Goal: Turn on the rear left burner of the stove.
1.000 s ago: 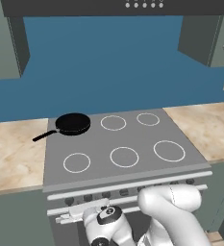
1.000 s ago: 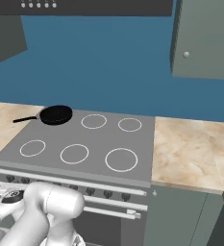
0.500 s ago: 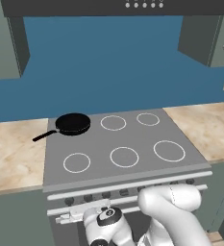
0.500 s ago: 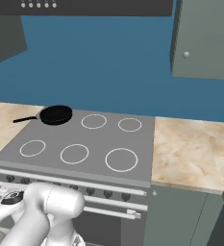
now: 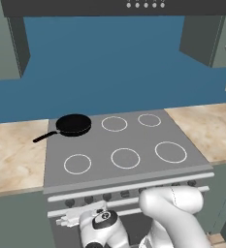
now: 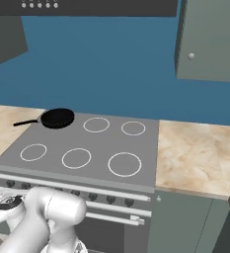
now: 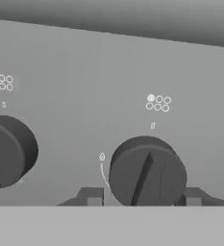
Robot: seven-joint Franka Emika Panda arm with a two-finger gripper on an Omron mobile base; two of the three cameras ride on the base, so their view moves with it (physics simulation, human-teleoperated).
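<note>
Nearest in the hand view, the jaws (image 7: 143, 198) stand open, one tip at each side of a dark round knob (image 7: 147, 174) on the stove's grey front panel; whether the tips touch it cannot be told. Above that knob a small cluster of six circles (image 7: 157, 103) has its top-left one filled in. A second knob (image 7: 7, 150) sits at the left edge of the same panel. In the left base view the white arm (image 5: 172, 213) bends low before the stove (image 5: 134, 145), at the left end of its knob row. Beyond, the grey cooktop shows five thin white rings, and at its rear left corner, over the rear left burner, rests a black frying pan (image 5: 73, 124), its handle reaching past the stove's left edge above the marbled bench (image 5: 12, 155).
</note>
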